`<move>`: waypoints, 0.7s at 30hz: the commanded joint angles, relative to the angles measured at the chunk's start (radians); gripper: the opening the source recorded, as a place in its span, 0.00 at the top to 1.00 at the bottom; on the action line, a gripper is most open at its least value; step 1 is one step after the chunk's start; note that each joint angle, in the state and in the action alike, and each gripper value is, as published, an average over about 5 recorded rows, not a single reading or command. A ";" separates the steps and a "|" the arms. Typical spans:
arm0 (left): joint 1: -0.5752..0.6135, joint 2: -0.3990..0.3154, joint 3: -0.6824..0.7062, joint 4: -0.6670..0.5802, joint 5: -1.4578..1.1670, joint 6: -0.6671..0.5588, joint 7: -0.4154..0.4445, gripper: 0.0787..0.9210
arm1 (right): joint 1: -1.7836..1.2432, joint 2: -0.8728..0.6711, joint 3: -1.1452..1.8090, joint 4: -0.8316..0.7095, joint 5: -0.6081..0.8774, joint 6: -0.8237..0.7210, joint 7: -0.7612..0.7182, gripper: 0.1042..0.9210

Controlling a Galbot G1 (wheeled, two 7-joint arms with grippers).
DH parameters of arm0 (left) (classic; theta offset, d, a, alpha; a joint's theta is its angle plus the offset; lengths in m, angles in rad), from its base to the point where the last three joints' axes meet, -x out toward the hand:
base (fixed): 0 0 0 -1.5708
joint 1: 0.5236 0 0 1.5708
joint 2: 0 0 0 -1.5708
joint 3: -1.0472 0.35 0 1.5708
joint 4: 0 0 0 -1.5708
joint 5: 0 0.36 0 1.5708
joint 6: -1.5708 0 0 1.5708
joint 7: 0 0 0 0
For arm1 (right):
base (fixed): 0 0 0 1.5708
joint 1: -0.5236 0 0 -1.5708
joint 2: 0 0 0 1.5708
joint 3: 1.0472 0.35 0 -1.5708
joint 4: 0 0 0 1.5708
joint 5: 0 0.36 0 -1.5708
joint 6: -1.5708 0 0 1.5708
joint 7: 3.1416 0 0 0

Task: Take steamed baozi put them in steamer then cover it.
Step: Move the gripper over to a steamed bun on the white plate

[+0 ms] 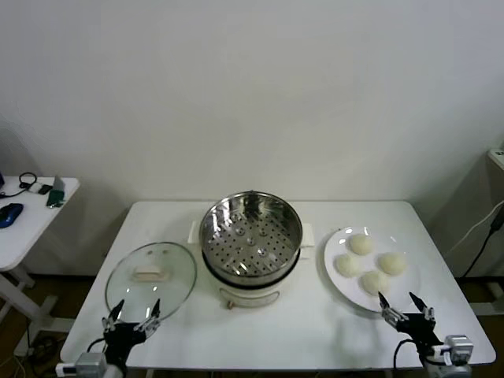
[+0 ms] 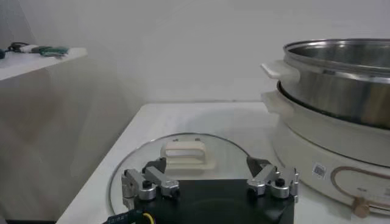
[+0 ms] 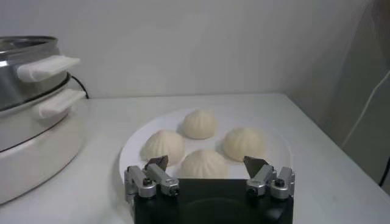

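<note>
Right gripper (image 1: pixel 405 305) hangs spread and empty, the steamed baozi (image 3: pixel 203 163) just ahead of its tips on the plate (image 3: pixel 131 152). Left gripper (image 1: pixel 131 313), also spread, sits farther off by the cover (image 1: pixel 150 277).

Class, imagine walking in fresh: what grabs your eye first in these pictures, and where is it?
The shiny steamer stands open at the table's centre, its perforated tray bare. On its right, four baozi sit on a white plate; on its left, the glass cover lies flat.
</note>
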 commanded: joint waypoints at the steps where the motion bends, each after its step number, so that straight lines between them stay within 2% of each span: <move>1: 0.000 0.001 -0.002 -0.005 0.000 0.000 0.001 0.12 | 0.284 -0.142 -0.059 -0.060 -0.038 -0.127 0.012 0.12; 5: -0.001 0.000 -0.002 -0.016 -0.005 0.000 0.001 0.12 | 0.509 -0.331 -0.237 -0.166 -0.058 -0.183 -0.089 0.12; 9: -0.007 -0.002 0.002 -0.025 -0.007 0.000 0.003 0.12 | 0.826 -0.505 -0.539 -0.283 -0.156 -0.215 -0.276 0.12; 12: -0.012 -0.004 0.005 -0.029 -0.006 0.001 0.007 0.12 | 1.094 -0.595 -0.837 -0.371 -0.240 -0.177 -0.438 0.12; 18: -0.017 0.002 0.010 -0.032 -0.002 0.003 0.017 0.12 | 1.631 -0.626 -1.423 -0.584 -0.499 0.062 -0.843 0.12; 21: -0.017 0.003 0.010 -0.029 -0.002 0.004 0.018 0.12 | 1.841 -0.578 -1.654 -0.673 -0.511 0.148 -0.982 0.12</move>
